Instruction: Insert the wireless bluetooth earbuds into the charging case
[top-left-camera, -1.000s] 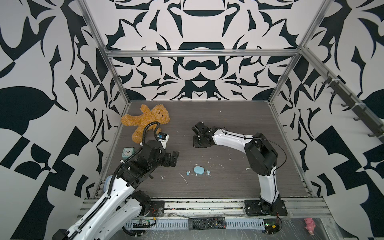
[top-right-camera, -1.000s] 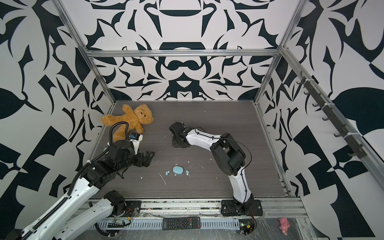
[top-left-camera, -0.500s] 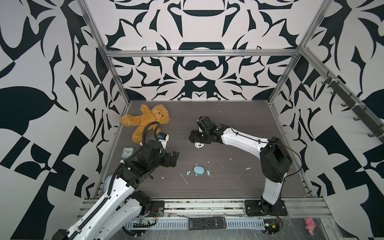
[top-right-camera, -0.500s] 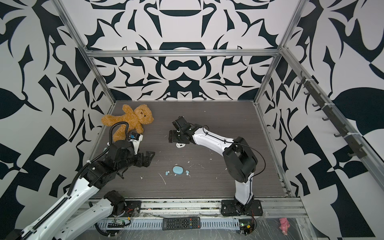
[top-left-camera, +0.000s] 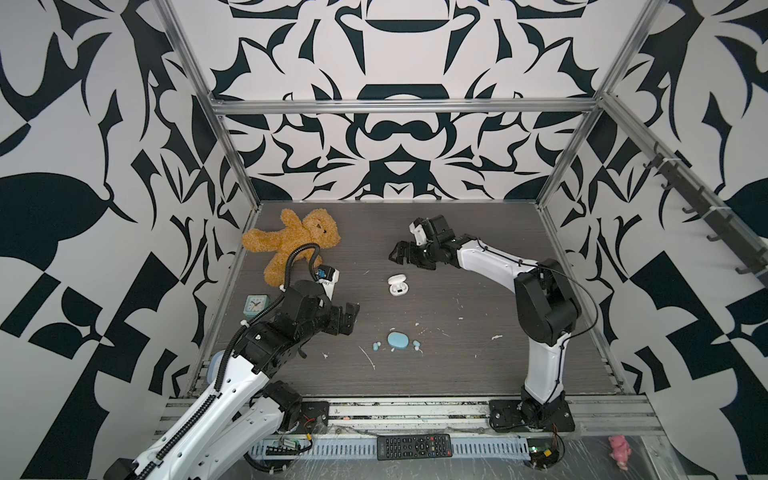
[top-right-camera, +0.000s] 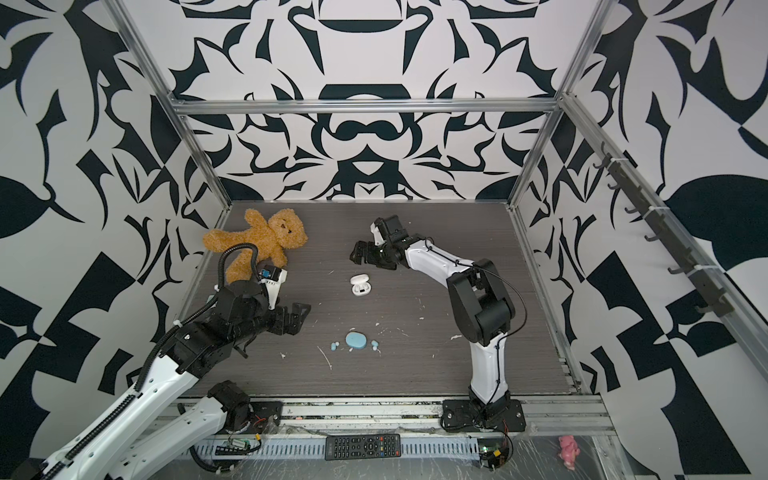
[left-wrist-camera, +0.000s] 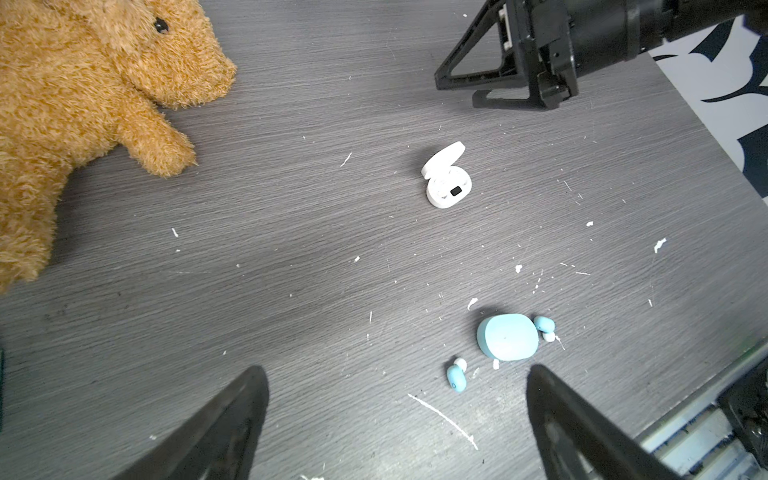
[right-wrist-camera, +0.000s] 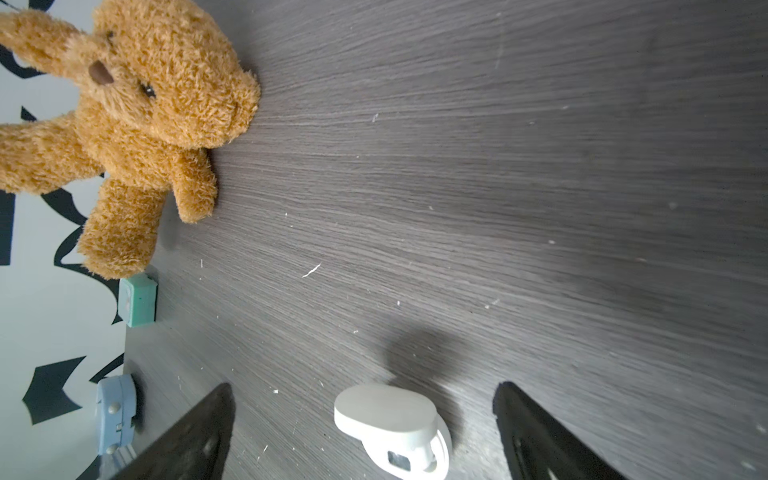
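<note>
The left gripper (top-left-camera: 348, 319) hung wide open and empty. Two loose blue earbuds (left-wrist-camera: 456, 376) lay either side of one shut blue case (left-wrist-camera: 507, 336). They looked light and slippery, best pinched across the body. One open white case (left-wrist-camera: 442, 160) seemingly held two white buds (left-wrist-camera: 439, 183). The right gripper (top-left-camera: 405, 258) gaped empty above.

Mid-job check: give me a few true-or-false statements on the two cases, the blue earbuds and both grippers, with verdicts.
1. The white case has its lid up. True.
2. The blue case is open. False: its lid is shut.
3. The blue earbuds lie on the table, one on each side of the blue case. True.
4. The right gripper grips the white case. False: it is open and clear of the case.
5. The left gripper is open and empty. True.
</note>
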